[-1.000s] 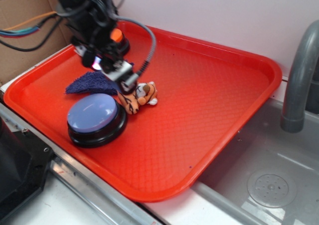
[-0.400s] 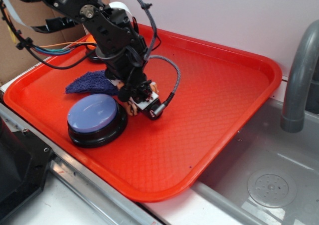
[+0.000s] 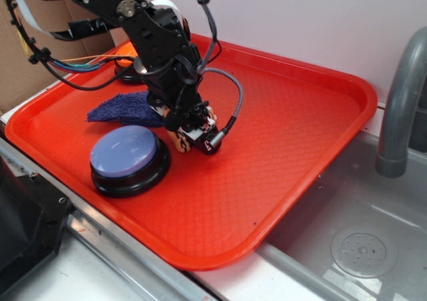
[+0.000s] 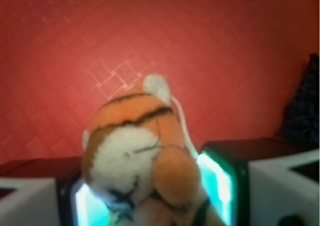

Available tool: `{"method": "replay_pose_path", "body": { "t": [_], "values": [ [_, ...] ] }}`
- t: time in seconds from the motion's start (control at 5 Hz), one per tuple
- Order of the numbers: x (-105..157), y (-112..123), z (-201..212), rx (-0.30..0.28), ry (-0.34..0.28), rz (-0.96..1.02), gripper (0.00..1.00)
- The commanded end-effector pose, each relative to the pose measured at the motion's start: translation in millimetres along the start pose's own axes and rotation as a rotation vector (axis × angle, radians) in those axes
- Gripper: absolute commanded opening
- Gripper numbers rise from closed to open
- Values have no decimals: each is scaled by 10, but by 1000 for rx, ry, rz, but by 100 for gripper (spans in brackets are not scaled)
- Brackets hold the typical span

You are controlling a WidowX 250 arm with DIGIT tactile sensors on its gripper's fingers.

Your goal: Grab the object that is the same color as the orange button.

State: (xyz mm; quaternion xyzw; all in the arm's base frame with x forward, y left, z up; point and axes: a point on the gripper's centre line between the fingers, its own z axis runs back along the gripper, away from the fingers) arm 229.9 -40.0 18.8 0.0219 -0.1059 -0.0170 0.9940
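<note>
1. Our gripper (image 3: 189, 129) is down on the red tray (image 3: 293, 147), just right of the lavender-blue button (image 3: 127, 157), and it is clamped narrow on the plush tiger (image 4: 140, 151).
2. From the wrist camera we see the tiger filling the space between the two fingers (image 4: 222, 178), its orange head with dark stripes and white face pointing up toward the lens, both glowing finger pads pressed against its sides.
3. From the exterior camera we see only a sliver of the tiger's orange body (image 3: 177, 141) below the arm's black wrist, so we cannot tell whether it rests on the tray or is just clear of it.
4. We see the dark blue fuzzy cloth (image 3: 123, 107) lying flat on the tray just behind the gripper, touching or nearly touching the arm's lower links; the same cloth shows as a dark blur at the right edge of the wrist view.
5. We find the orange button (image 3: 128, 59) at the far left corner of the tray, mostly hidden behind the arm and its cables, well apart from the tiger.
6. We note a grey faucet (image 3: 400, 107) and a sink basin (image 3: 353, 241) to the right of the tray, beyond its rim.
</note>
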Motion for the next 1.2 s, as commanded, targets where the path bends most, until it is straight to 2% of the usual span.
{"method": "replay_pose_path", "body": {
  "t": [0.0, 0.2, 0.4, 0.6, 0.8, 1.0],
  "values": [
    [233, 98, 604, -46, 91, 70, 0],
    [269, 153, 913, -27, 140, 98, 0],
    [289, 232, 1221, -37, 211, 111, 0],
    [267, 286, 1480, -5, 184, 168, 0],
    [225, 334, 1589, -7, 165, 134, 0],
    [269, 251, 1537, 116, 164, 74, 47]
  ]
}}
